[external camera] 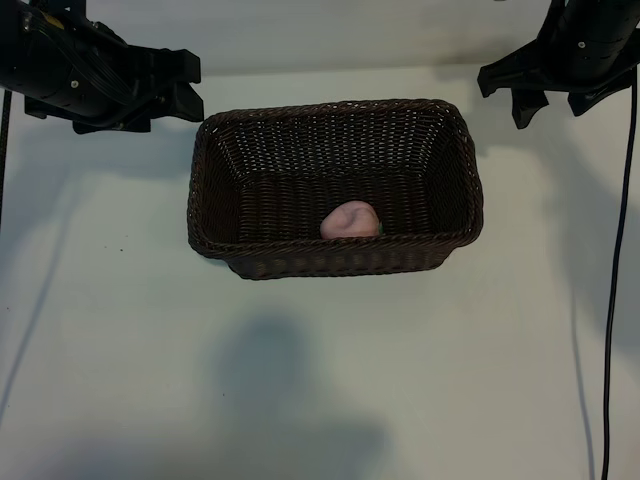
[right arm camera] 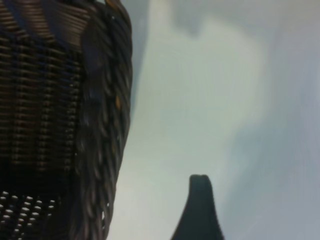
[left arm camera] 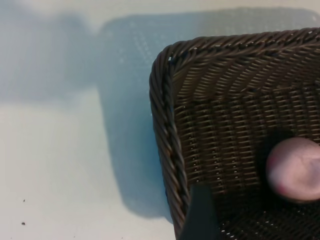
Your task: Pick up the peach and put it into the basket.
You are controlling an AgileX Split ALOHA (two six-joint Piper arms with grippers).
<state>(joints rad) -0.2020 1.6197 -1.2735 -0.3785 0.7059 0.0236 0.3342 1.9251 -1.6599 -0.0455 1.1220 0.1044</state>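
**Ana:** Nearest the exterior camera lies bare pale surface [external camera: 320,400], shadowed, with nothing standing on it. What comes after that?

**Ben:** Next comes the basket [external camera: 335,262], its long axis running across the view, near wall facing us. Tucked against the inside of that near wall sits the peach [external camera: 351,220], a little right of the middle, resting on the woven bottom.

**Ana:** So the fruit is already inside?

**Ben:** Yes. The left wrist view confirms it: the peach [left arm camera: 294,169] lies on the basket's floor, well in from the corner rim [left arm camera: 165,125].

**Ana:** And the arms?

**Ben:** Both are farther back. The left pincer [external camera: 185,90] hangs just off the basket's far left corner, released and holding nothing. The right pincer [external camera: 525,95] hangs off the far right corner, outside the rim, also spread and empty; its wrist view shows only the basket's rim and woven inside, and bare surface beside one fingertip [right arm camera: 199,187].

**Ana:** Which is nearer the peach?

**Ben:** Hard to call; the peach lies diagonally toward the camera from each, with the basket's far wall and rim between.

**Ana:** Anything left to do?

**Ben:** I judge the placing done; only drawing back clear of the rim remains.
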